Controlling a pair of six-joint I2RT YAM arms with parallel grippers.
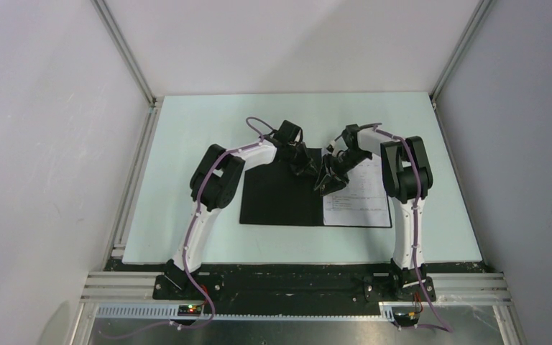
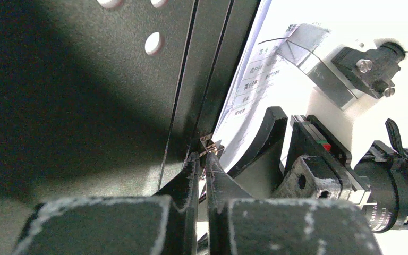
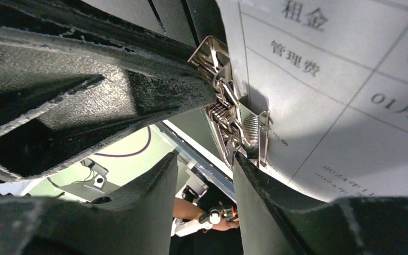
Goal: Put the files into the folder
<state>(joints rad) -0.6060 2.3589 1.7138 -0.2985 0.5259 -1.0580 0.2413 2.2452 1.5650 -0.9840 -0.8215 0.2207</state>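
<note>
Left pincer [image 2: 203, 157] is clenched, its tips apparently nipping the wire lever of the metal clip [image 3: 234, 117] at the spine of the folder [image 1: 280, 205]. The folder lies open, black side up, on the tabletop [image 1: 187, 144], and the right pincer [image 3: 206, 159] stands released just beside that clip with nothing between its fingers. The files [image 1: 359, 195] lie on the folder's right half with their edge at the clip and nothing visibly pinning them, so if the lever slips from that thin grip, the clip could snap down on a skewed edge or miss the sheets, and a sideways drag from either arm could shove the paper or the light folder askew.
</note>
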